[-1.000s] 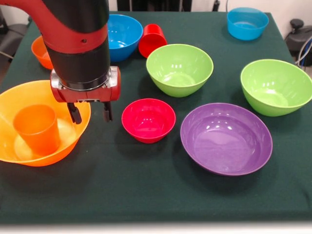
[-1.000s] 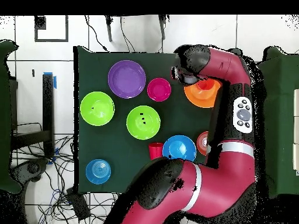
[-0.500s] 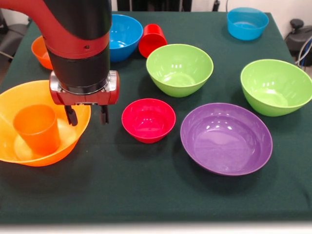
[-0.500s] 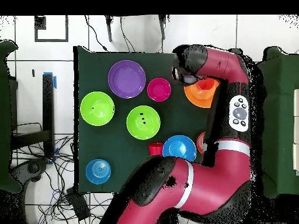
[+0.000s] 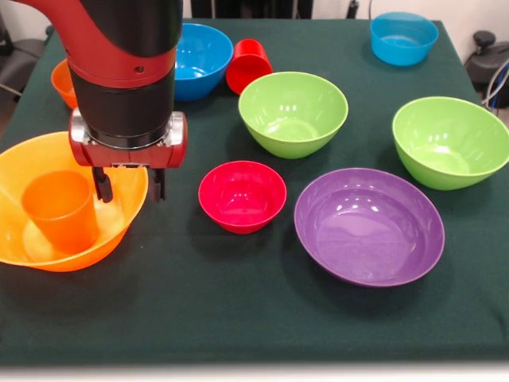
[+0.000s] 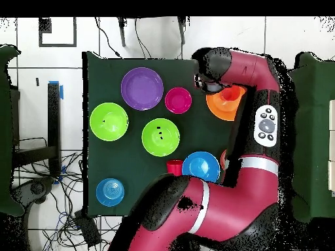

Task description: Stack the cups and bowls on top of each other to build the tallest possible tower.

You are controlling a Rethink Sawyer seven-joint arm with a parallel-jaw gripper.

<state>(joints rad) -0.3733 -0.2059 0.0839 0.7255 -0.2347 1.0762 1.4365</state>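
The orange cup (image 5: 61, 209) stands upright, mouth up, inside the big orange bowl (image 5: 24, 171). The gripper (image 5: 128, 185) hangs just beside the cup, fingers spread and empty.

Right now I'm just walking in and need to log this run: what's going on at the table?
The robot's hand hangs open and empty over the right rim of the big orange bowl, where an orange cup stands upright. The crimson bowl sits on the cloth beside it, unstacked. The other bowls and the red cup lie scattered, untouched.
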